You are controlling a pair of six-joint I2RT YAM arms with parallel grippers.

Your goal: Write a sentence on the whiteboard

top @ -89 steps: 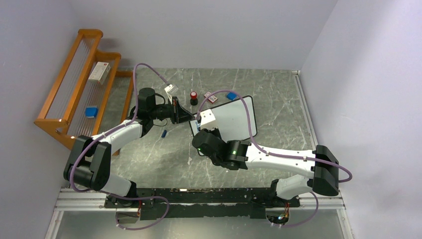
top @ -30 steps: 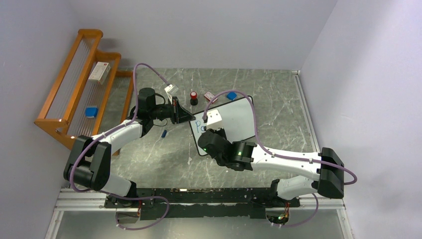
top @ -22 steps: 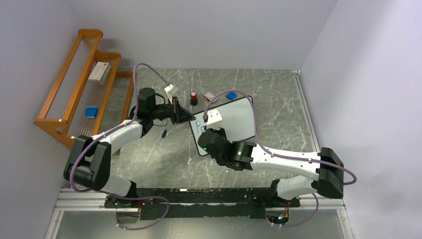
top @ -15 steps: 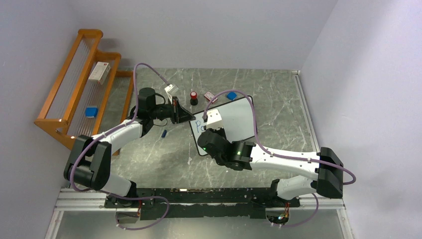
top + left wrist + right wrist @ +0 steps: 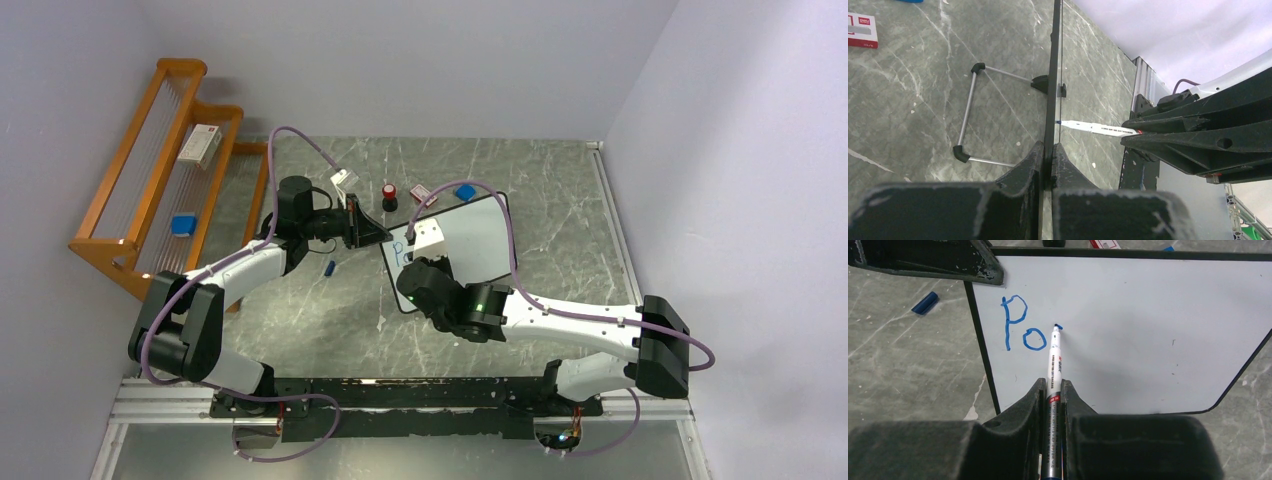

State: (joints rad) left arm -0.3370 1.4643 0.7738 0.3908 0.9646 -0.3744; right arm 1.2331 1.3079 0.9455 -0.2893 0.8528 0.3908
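Black and scuffed, the right end effector [image 5: 1052, 385], at lower centre of the right wrist view, is closed tight on the barrel of a white marker pen [image 5: 1054, 357]. The pen's blue tip touches the whiteboard [image 5: 1148, 330] just right of the blue letters "Po", the only part of the sentence [image 5: 1019, 325] on the board, in its upper left corner. The left end effector [image 5: 1048, 152], at bottom centre of the left wrist view, is clamped shut on the board's thin black frame, seen edge-on. A wire stand [image 5: 968, 120] joins the frame's foot at the left of that view. In the top view the board sits at frame centre on the grey marbled table [image 5: 560, 200], between the two arms. A blue pen cap [image 5: 925, 303] lies on the table left of the board. A wooden rack [image 5: 182, 68] fills the upper left.
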